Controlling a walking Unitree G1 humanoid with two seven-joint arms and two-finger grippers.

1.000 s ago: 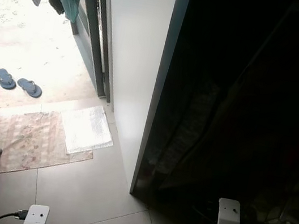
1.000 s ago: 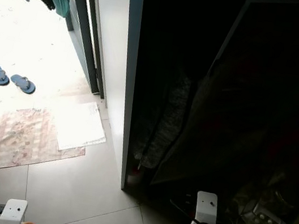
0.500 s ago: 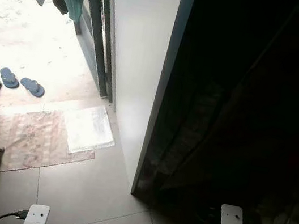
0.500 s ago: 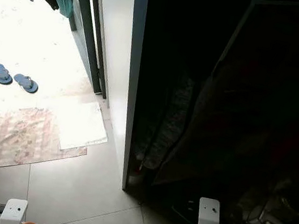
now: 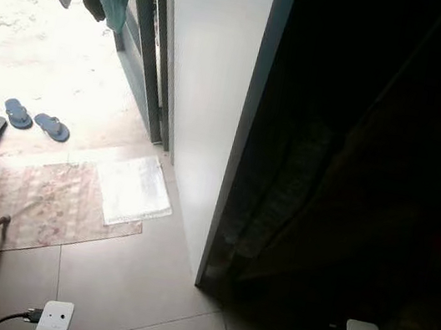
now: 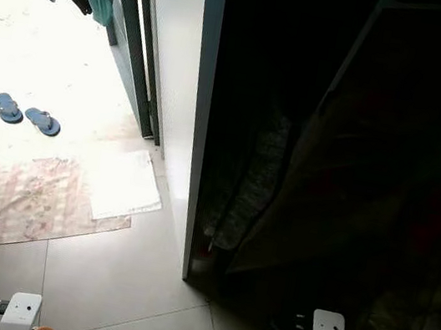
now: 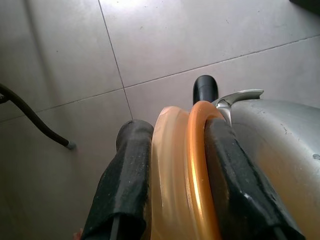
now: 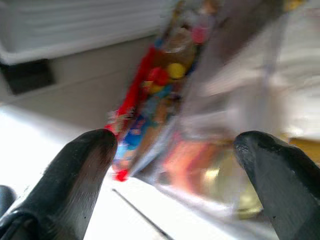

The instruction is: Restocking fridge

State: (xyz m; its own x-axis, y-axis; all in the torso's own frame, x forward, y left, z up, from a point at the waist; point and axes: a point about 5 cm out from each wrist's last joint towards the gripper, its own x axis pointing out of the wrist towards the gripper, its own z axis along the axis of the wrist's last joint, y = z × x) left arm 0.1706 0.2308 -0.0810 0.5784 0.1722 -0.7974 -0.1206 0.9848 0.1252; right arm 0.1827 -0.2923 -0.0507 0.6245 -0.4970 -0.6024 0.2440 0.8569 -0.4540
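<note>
1. Step in hand, as I judge it: carrying stock toward the fridge. A white door panel (image 5: pixel 205 103) stands ahead with a dark, unreadable interior (image 5: pixel 374 157) beside it.
2. Next move calls for stepping in and raising an arm to a shelf; shelf position cannot be told.
3. My right gripper (image 8: pixel 175 165) is spread wide, holding nothing, facing a blurred colourful snack packet (image 8: pixel 150 95) and clear wrapping.
4. My left gripper (image 7: pixel 172 165) is clamped on an orange-rimmed translucent lid (image 7: pixel 182 170), low over the tiled floor (image 7: pixel 190 35).
</note>
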